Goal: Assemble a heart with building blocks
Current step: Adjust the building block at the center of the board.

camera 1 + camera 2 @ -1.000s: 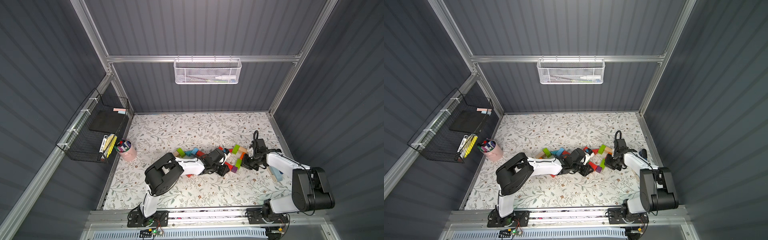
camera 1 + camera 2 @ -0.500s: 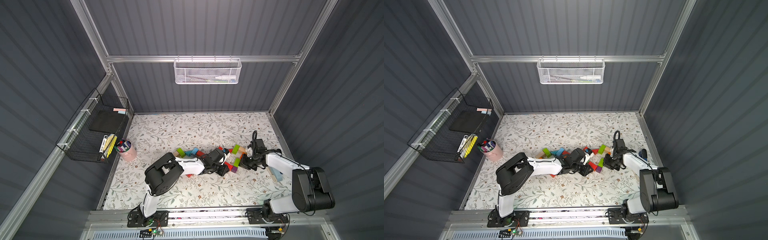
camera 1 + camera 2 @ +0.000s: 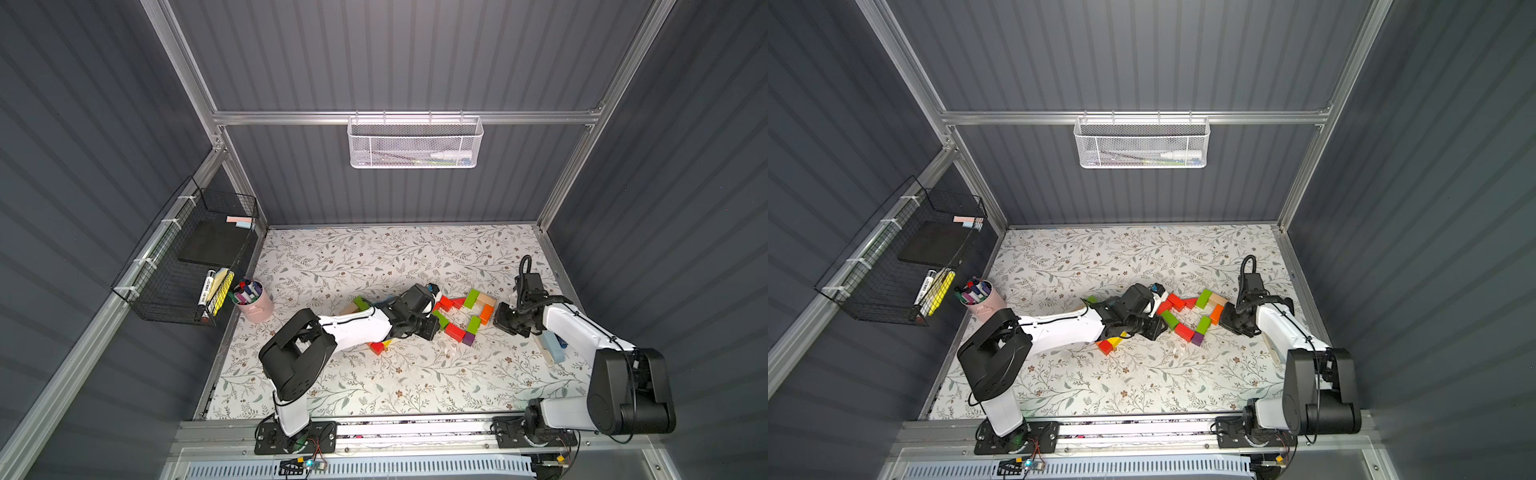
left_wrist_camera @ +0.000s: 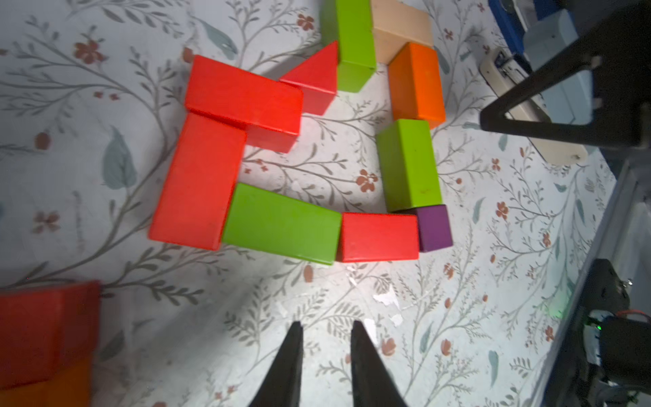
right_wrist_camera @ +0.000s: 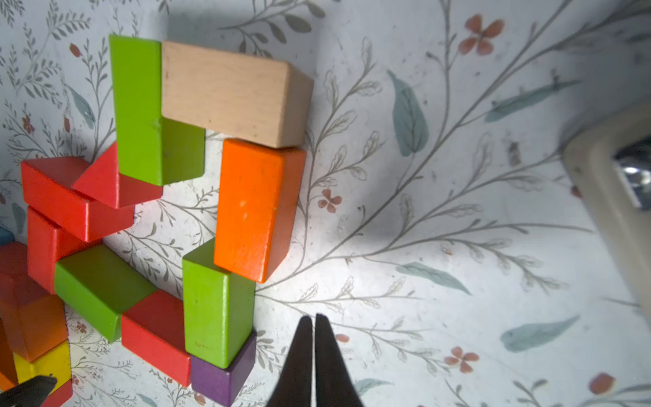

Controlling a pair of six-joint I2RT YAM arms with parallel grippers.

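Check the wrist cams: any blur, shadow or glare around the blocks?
Left wrist: green block sharp, closest red block soft, light pooled on the cloth. Right wrist: tan block crisp, shadow beside it; stapler blurred at frame edge.

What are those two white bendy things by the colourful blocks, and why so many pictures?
They are robot arms, a left arm and a right arm, each ending in a pincer called a gripper. The wide pictures look down on the whole scene from above; the close-ups come from cameras on the arms' wrists. On the flowery tablecloth, wooden building blocks sit end to end in a loop: red, green, orange, tan and a purple cube. Spare blocks lie by the left arm. A pink cup of marker pens stands at the side, and a stapler lies near the right arm. The left gripper is slightly open, the right gripper shut; neither holds anything.
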